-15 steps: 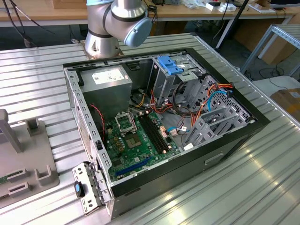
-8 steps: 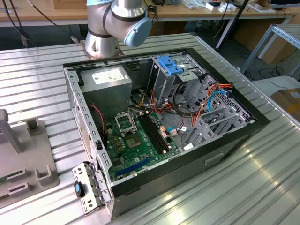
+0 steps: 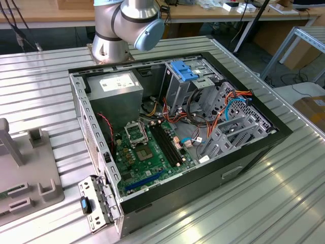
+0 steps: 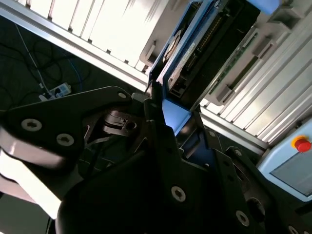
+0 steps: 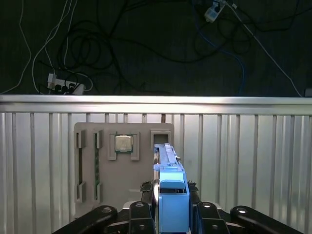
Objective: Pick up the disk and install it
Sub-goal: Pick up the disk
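Observation:
In the first wrist view the disk (image 5: 170, 195) stands edge-on, its bright blue rail facing the camera, between the two dark fingers (image 5: 146, 189) of my gripper (image 5: 171, 190). The jaws press on both of its sides, so the gripper is shut on it. Beyond the disk lies the grey holder tray (image 5: 87, 161) with an empty slot (image 5: 161, 138). In the second wrist view the disk (image 4: 192, 63) shows its black body and blue rail, sticking out from my gripper (image 4: 175, 119). The open computer case (image 3: 254, 147) lies on the ribbed table in the exterior view.
A light-blue latch (image 3: 184, 70) tops the drive cage at the case's back. The grey holder tray (image 3: 30, 173) lies at the exterior view's left and holds a processor chip (image 5: 123, 143). The arm's base (image 3: 109, 40) stands behind the case. A pendant with a red button (image 4: 302, 145) lies nearby.

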`<state>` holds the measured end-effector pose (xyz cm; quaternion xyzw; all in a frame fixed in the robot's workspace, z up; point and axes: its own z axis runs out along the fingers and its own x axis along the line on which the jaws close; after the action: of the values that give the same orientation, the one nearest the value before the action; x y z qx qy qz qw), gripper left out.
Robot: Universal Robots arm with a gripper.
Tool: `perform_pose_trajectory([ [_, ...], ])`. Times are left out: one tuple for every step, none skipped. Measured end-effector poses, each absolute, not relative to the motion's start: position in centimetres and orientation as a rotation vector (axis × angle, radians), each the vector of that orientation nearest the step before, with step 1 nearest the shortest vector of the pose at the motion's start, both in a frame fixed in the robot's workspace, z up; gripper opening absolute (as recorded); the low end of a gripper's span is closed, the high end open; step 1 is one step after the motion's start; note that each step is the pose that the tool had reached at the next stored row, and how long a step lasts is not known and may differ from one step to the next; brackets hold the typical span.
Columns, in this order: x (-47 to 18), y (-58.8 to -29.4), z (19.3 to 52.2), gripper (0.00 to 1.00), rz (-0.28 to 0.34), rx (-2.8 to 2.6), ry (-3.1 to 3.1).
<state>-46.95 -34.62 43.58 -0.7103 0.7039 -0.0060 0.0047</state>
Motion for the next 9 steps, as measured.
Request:
perform_pose_trajectory([
  [-46.9, -34.6, 43.9, 0.37, -0.019, -2.225, 2.204],
  [-46.9, -34.6, 44.4, 0.37, -0.02, -2.225, 2.204],
  [-46.9, -34.6, 44.9, 0.37, -0.02, -2.224, 2.204],
  [-46.9, -34.6, 45.4, 0.37, -0.02, -2.224, 2.204],
  [-46.9, -34.6, 46.5, 0.37, -0.022, -2.223, 2.203],
  [-46.9, -34.6, 46.8, 0.37, -0.023, -2.223, 2.203],
  [-46.9, -34.6, 46.8, 0.37, -0.023, -2.223, 2.203],
  [-46.9, -34.6, 46.8, 0.37, -0.023, -2.223, 2.203],
  [-46.9, -34.6, 46.8, 0.37, -0.023, -2.223, 2.203],
])
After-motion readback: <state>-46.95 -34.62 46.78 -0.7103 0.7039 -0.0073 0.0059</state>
